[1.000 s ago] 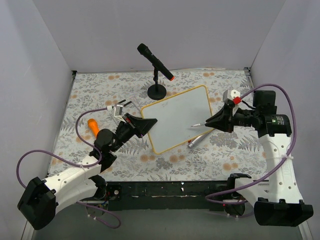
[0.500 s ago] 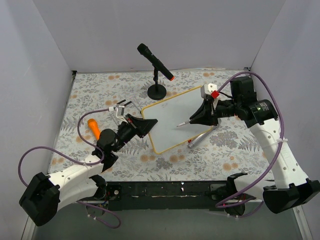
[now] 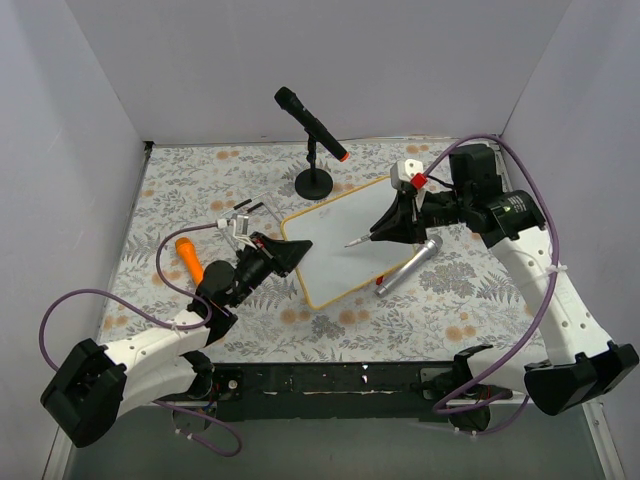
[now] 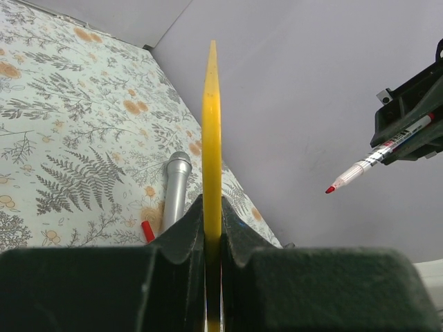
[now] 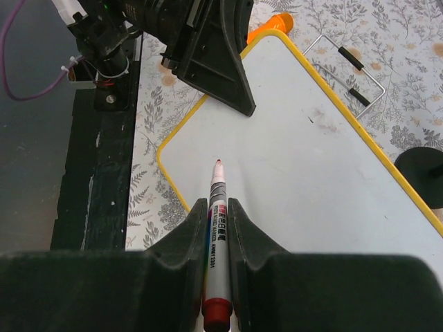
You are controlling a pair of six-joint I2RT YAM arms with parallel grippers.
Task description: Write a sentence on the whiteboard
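The whiteboard (image 3: 350,238), white with a thin yellowish frame, is held up slanted above the table's middle. No sentence shows on its surface (image 5: 311,173), only faint smudges. My left gripper (image 3: 290,252) is shut on the board's left edge, which the left wrist view shows edge-on as a yellow strip (image 4: 211,124) between the jaws (image 4: 212,207). My right gripper (image 3: 385,225) is shut on a red marker (image 5: 219,181), uncapped, its tip over the board's middle. Whether the tip touches, I cannot tell. The marker (image 4: 377,155) also shows from the left wrist.
A black microphone (image 3: 312,125) on a round-based stand rises behind the board. A silver microphone (image 3: 408,265) lies by the board's near right edge, a red cap (image 4: 147,230) beside it. An orange object (image 3: 187,257) and a wire stand (image 3: 240,212) lie left.
My right gripper has carried the marker leftward and farther back, from the board's right edge to over its middle. The left gripper has kept its hold on the board's edge.
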